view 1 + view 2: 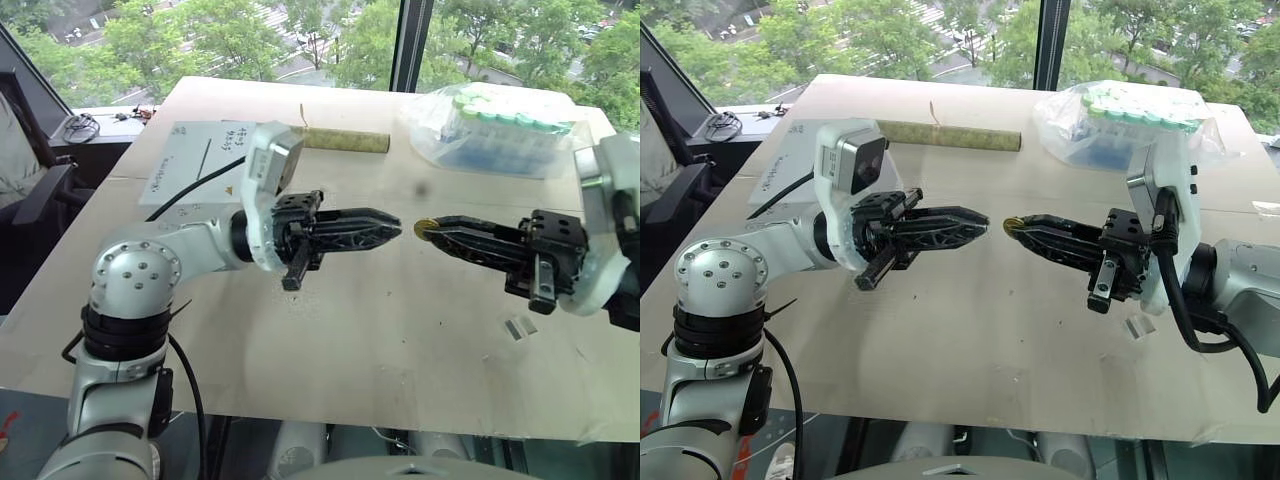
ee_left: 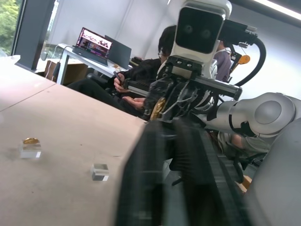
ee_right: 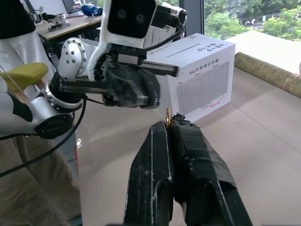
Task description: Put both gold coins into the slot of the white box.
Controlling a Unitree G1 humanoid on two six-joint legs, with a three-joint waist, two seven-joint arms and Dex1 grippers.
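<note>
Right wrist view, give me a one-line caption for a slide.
Right gripper pinching a gold coin at its tips, facing the shut left gripper before the white box.

I see my left gripper (image 1: 392, 222) and right gripper (image 1: 424, 230) level, tip to tip, both fingers pressed together.

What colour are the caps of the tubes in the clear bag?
Light green caps in the clear bag, best in the left eye view.
</note>
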